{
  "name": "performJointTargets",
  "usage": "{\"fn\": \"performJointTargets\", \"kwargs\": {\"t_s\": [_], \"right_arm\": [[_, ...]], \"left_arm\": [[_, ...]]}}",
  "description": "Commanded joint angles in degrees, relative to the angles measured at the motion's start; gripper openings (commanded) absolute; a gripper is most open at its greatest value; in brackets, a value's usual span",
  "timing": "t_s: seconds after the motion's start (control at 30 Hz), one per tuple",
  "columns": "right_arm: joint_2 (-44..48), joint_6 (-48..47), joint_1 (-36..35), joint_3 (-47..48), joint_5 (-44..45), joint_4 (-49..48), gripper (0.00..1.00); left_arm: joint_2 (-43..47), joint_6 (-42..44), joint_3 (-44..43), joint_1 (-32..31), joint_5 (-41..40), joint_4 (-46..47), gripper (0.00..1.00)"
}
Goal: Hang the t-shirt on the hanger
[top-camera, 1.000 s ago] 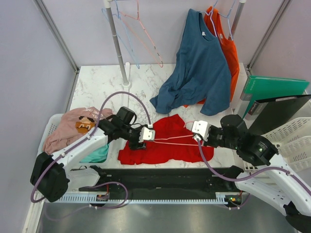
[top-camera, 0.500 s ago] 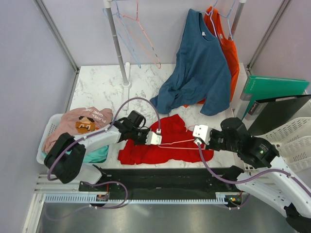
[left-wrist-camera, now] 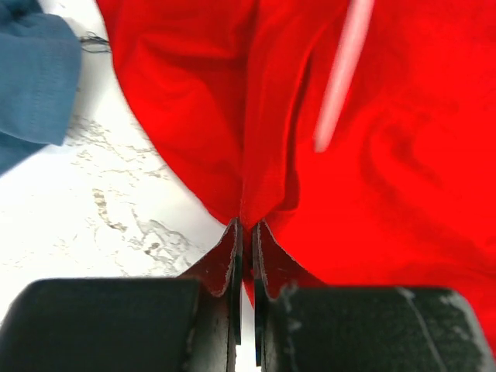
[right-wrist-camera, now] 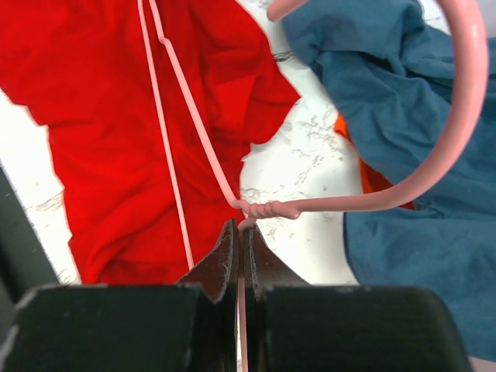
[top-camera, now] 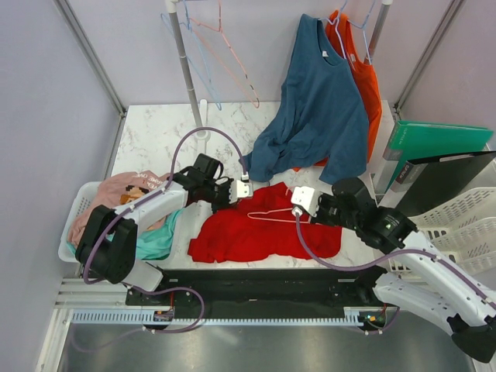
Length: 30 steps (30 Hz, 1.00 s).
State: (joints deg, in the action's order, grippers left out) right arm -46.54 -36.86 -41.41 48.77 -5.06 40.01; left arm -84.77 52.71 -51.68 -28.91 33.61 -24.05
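Note:
The bright red t-shirt [top-camera: 263,229] lies crumpled on the marble table between the arms. My left gripper [top-camera: 242,190] is at its far left edge, shut on a fold of the red fabric [left-wrist-camera: 246,221]. The thin pink hanger [top-camera: 271,215] lies across the shirt. My right gripper [top-camera: 298,203] is shut on the hanger [right-wrist-camera: 434,170] just below the twisted neck, and the hook curves to the right over the dark blue shirt [right-wrist-camera: 418,232]. The hanger's wires run up over the t-shirt [right-wrist-camera: 108,139]. A blurred pink wire [left-wrist-camera: 341,77] crosses the t-shirt [left-wrist-camera: 372,155] in the left wrist view.
The dark blue shirt [top-camera: 322,101] and an orange-red shirt [top-camera: 364,70] hang at the back, trailing onto the table. A rack pole [top-camera: 190,74] carries spare wire hangers [top-camera: 209,62]. A laundry basket [top-camera: 81,205] stands left, a white basket [top-camera: 473,225] and a green binder [top-camera: 438,139] right.
My left gripper has shut on the t-shirt's edge and pulled it toward the back. My right gripper has carried the hanger to the left, further over the shirt.

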Motion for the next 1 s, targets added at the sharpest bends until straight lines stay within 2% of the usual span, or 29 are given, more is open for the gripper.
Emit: {"fn": "performJointTargets", "kwargs": {"t_s": [0.0, 0.37, 0.53, 0.97], "right_arm": [[-1.2, -1.7, 0.0, -0.2, 3.7, -8.5, 0.0], [-4.1, -5.5, 0.0, -2.8, -1.0, -11.8, 0.0], [-5.4, -6.1, 0.0, -3.7, -2.7, -16.1, 0.0], [-11.2, -5.2, 0.1, -4.1, -9.7, -26.6, 0.0]], "left_arm": [[-0.7, -1.5, -1.7, 0.0, 3.0, -1.9, 0.08], [-1.3, -1.9, -2.9, 0.3, 3.1, -2.6, 0.11], [0.0, 0.1, -3.1, 0.3, 6.8, -5.8, 0.17], [3.0, 0.0, -4.0, 0.5, 9.0, -8.0, 0.17]]}}
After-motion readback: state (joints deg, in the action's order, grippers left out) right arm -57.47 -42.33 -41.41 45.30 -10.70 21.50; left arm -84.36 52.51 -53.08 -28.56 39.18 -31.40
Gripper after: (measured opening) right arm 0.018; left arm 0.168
